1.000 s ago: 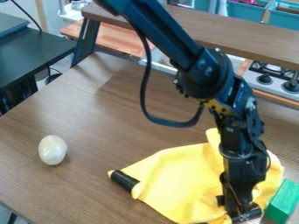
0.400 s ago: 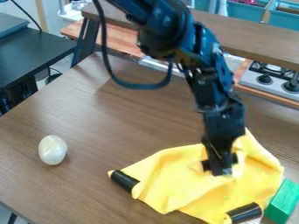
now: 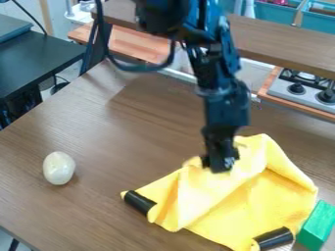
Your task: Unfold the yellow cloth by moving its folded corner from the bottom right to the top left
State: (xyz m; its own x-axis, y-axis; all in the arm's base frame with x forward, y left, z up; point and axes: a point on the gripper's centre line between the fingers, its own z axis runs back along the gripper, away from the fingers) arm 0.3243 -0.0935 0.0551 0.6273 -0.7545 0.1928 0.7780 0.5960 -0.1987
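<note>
Where the upper part of the yellow cloth (image 3: 262, 208) bunches into raised folds, the black tool (image 3: 220, 165) hangs over the bench (image 3: 111, 142), clenched on the fabric. From there the cloth spreads down and to the right across the wood, with a tall crease running along its right side. At its left corner lies a short black cylinder (image 3: 139, 202), touching the cloth; a second black cylinder (image 3: 275, 238) lies at the lower right corner. Just beside that one is a green block (image 3: 317, 225), close to the cloth's right edge. Well apart, on the left, a white egg-shaped thing (image 3: 59, 168) rests on the bench.
</note>
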